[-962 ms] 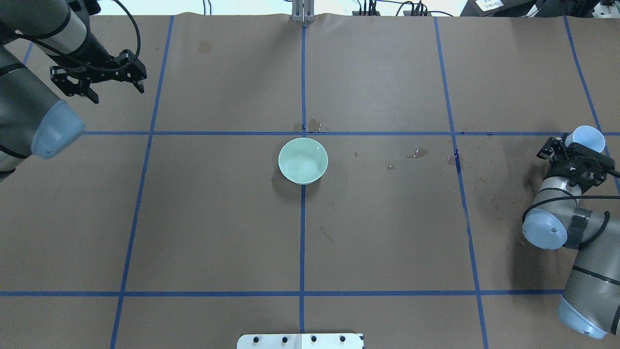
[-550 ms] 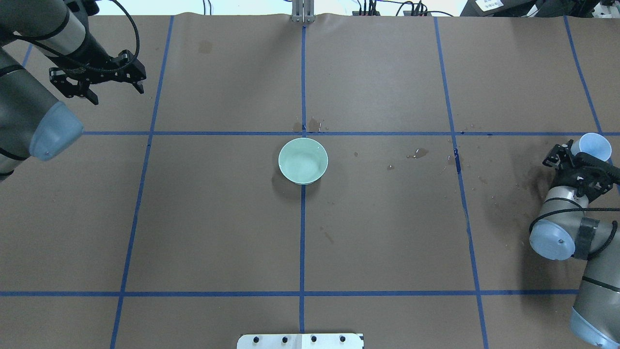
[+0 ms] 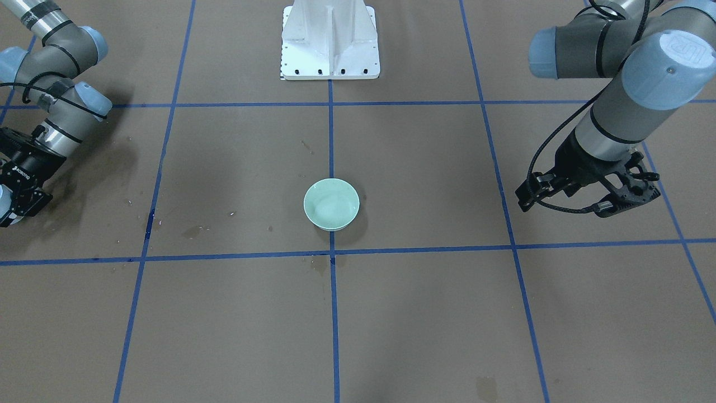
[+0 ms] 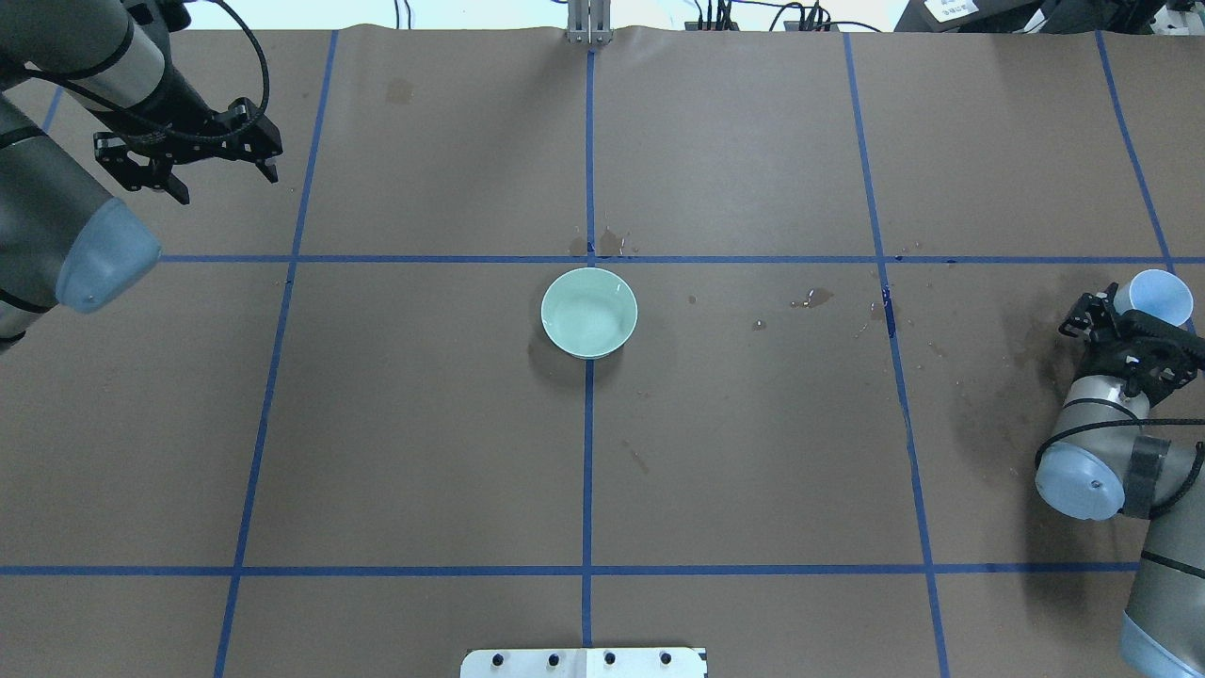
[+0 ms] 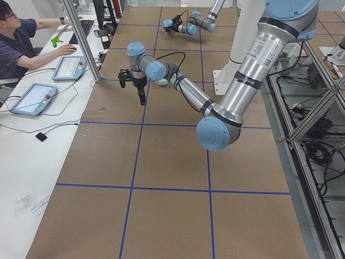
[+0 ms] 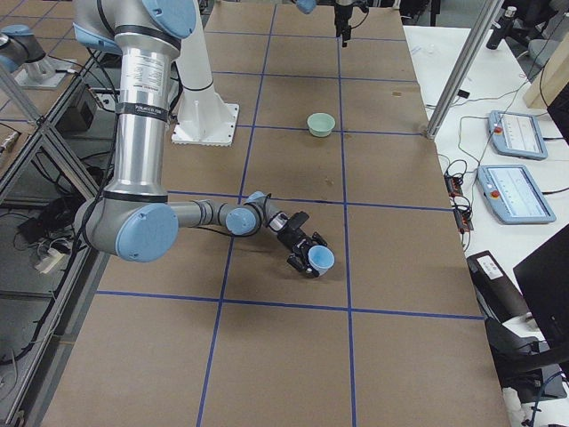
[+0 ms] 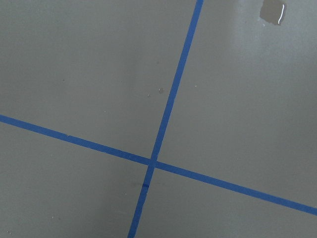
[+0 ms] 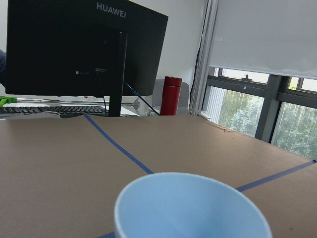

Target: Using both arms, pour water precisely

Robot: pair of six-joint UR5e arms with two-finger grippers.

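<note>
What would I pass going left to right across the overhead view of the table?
Left gripper, open above the table → pale green bowl at the centre → small wet stain → blue cup held in the right gripper.

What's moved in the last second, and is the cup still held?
The right gripper, still shut on the light-blue cup, drew back toward the table's right edge and the robot's side. The left gripper barely shifted, open and empty. The green bowl stayed put.
</note>
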